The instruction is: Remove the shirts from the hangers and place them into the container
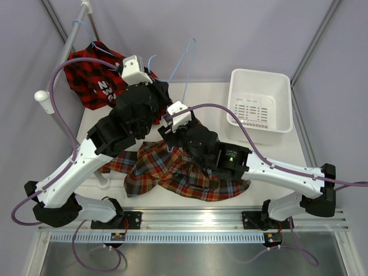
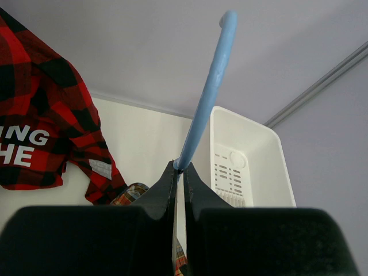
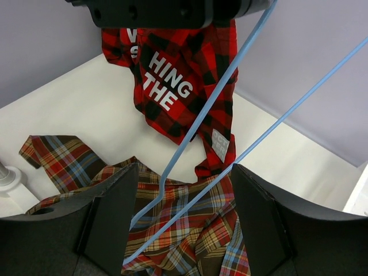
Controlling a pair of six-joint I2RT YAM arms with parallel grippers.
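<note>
White table [image 1: 98,123] under grey walls. Left pincer [image 2: 179,168] pinching thin light-blue wire hanger [image 2: 208,92], lifted clear of multicolour plaid shirt [image 1: 172,172] heaped near front edge. Right pincer [image 3: 184,221] spread around hanger wires. Red-and-black check shirt [image 1: 92,77] hangs at far-left corner. White slotted plastic basket [image 1: 261,77] at far-right corner, room beside. Risk: hanger snagging plaid cloth, cables crossing.

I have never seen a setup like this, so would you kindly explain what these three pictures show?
Two robot arms are bolted to a table's near edge. One picture looks down from overhead; the other two come from cameras on each wrist. A plaid shirt lies on the table, a red-and-black shirt hangs at a rack, and a white basket sits empty. The left gripper is shut on a blue wire hanger. The right gripper is open, with hanger wires passing between its fingers.
</note>
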